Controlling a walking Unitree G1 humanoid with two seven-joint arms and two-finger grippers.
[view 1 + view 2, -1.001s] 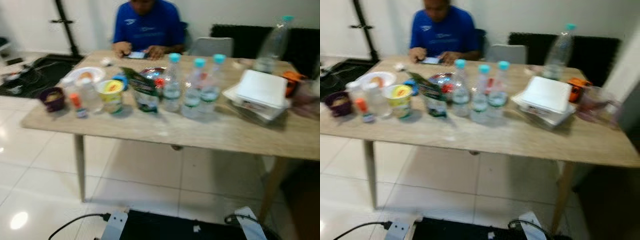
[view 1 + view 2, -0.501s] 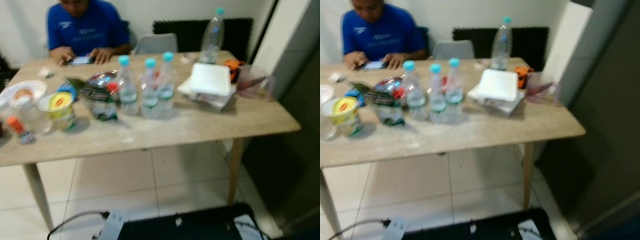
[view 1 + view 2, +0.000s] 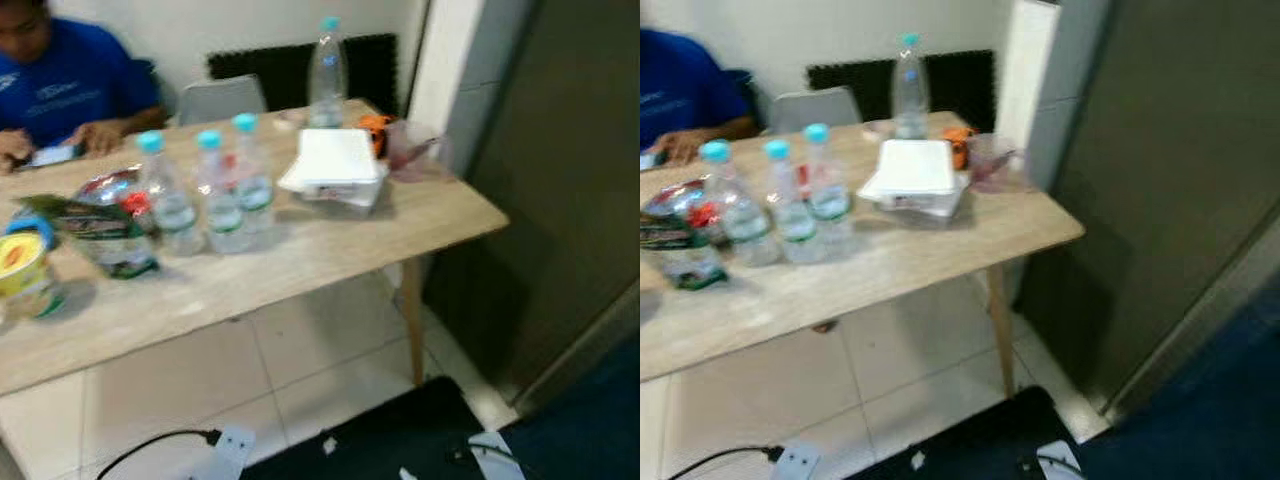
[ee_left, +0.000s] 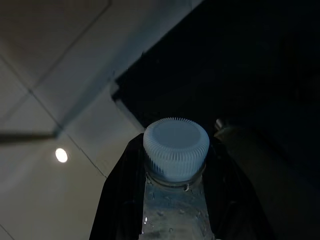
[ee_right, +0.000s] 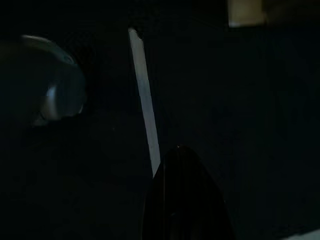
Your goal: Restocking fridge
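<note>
A clear water bottle with a pale blue ribbed cap stands between the two black fingers of my left gripper, which is shut on its neck, low over the tiled floor. On the wooden table stand three small water bottles with teal caps in a row. A tall bottle stands at the far edge behind a white foam box. A tall dark grey front rises to the right of the table. My right gripper hangs in deep shade.
A person in a blue shirt sits at the table's far side with a phone. A snack bag, a yellow cup and a pink jug stand on the table. A pale bracket with cable is part of my own base.
The camera has swung to the right: the table has slid left in the picture and the dark grey front has come into view. Things on the table stay put.
</note>
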